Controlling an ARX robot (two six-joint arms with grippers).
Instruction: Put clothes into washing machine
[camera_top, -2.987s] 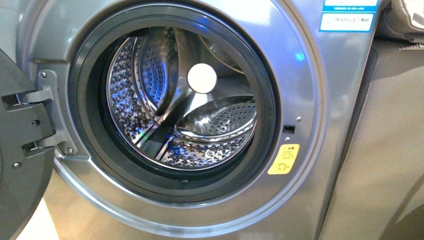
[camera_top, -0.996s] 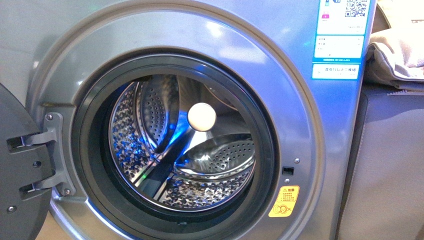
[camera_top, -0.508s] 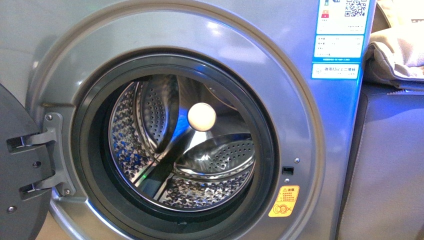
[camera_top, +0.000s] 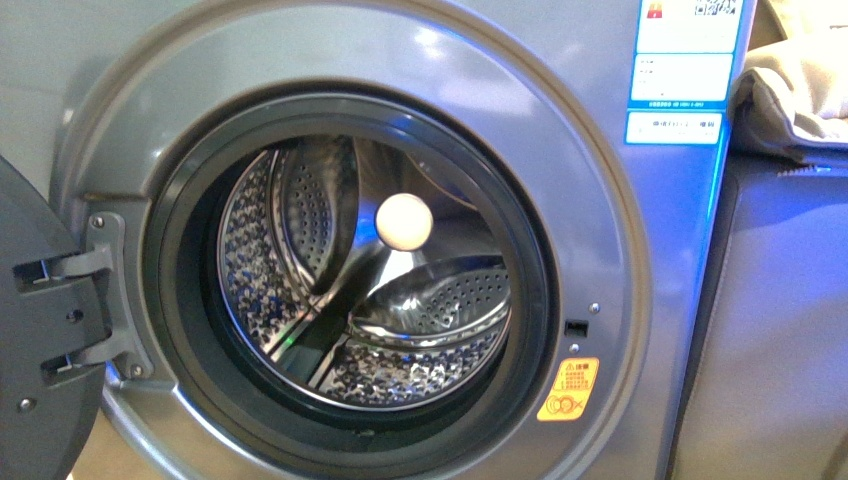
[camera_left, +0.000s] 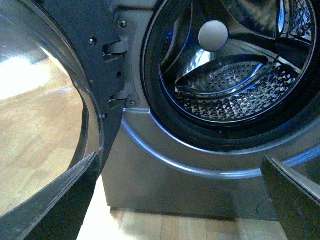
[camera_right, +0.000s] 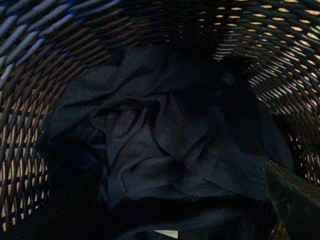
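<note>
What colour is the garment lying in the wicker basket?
Plain dark navy blue; the clothes lie crumpled in the basket, shown best in the right wrist view.

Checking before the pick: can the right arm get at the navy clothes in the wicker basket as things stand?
Probably yes. The right wrist camera looks straight into the basket; the clothes lie crumpled at its bottom, uncovered, and the right gripper looks open above them.

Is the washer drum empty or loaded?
Empty: the drum shows only bare perforated steel; the navy clothes lie crumpled in the basket.
</note>
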